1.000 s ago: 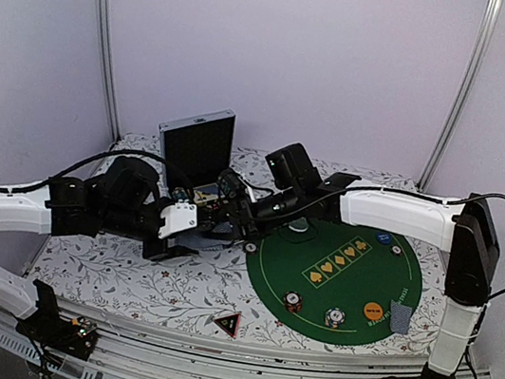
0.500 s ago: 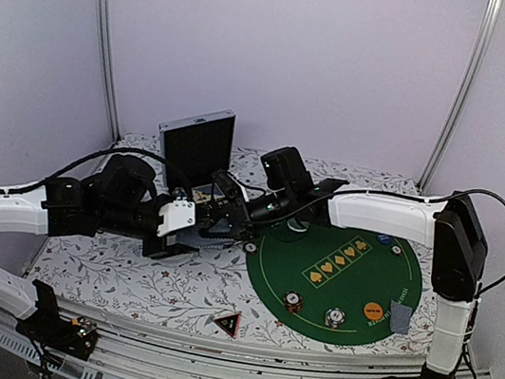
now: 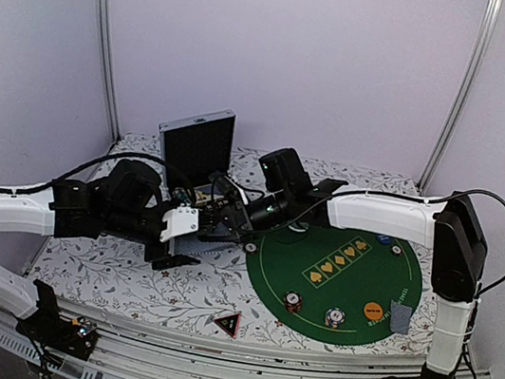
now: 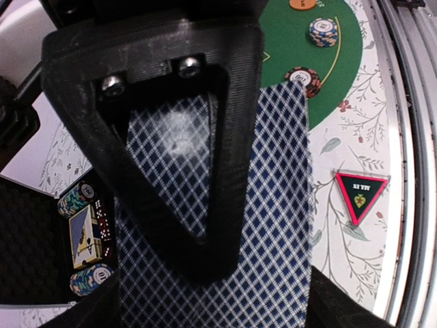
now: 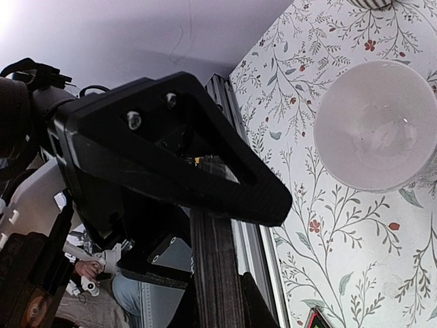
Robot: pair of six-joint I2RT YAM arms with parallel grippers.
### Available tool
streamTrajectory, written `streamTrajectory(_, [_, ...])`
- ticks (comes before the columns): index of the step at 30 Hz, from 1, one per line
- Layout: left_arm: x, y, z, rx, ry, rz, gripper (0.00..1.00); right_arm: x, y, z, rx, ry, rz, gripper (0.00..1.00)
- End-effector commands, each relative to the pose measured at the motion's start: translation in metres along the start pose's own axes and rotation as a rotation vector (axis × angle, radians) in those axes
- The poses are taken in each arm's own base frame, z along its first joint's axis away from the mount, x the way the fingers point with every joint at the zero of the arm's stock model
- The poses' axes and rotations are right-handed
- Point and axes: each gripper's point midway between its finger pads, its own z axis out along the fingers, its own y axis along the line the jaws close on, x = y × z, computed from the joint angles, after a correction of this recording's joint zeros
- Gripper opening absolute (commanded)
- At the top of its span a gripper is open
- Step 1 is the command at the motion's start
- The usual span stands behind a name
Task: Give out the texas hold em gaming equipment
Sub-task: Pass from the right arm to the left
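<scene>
A stack of blue-diamond-backed playing cards point(image 4: 280, 205) lies between the jaws of my left gripper point(image 4: 218, 294), which stand wide open around it. My right gripper point(image 5: 256, 246) reaches in from the right and is shut on the same stack, seen edge-on point(image 5: 215, 273). Both grippers, left point(image 3: 189, 237) and right point(image 3: 214, 222), meet left of the green mat point(image 3: 345, 272). On the mat lie two striped chips point(image 3: 292, 301) point(image 3: 335, 316), an orange disc point(image 3: 373, 311), a blue disc point(image 3: 383, 238), a white disc point(image 3: 398, 250) and a card point(image 3: 400, 316). The black red-edged triangle point(image 3: 227, 322) lies near the front edge.
An open black case point(image 3: 197, 147) stands at the back left; its tray point(image 4: 89, 232) holds chips, dice and a card. A white bowl point(image 5: 375, 126) sits left of the mat, by the left arm. Floral cloth covers the table, and metal rails run along its front edge.
The right gripper moved left to the cards and shut on them. The left jaws then spread wider around the stack. Both arms shifted only slightly.
</scene>
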Motion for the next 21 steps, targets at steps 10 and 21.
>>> streamTrajectory(10, [-0.011,0.003,-0.006,0.004,-0.047,-0.014,0.65,-0.01,0.02,-0.005,0.018,-0.027,-0.077,0.17])
streamTrajectory(21, [-0.013,0.001,-0.007,0.021,-0.056,-0.012,0.59,-0.019,0.016,-0.02,0.095,-0.077,-0.093,0.53])
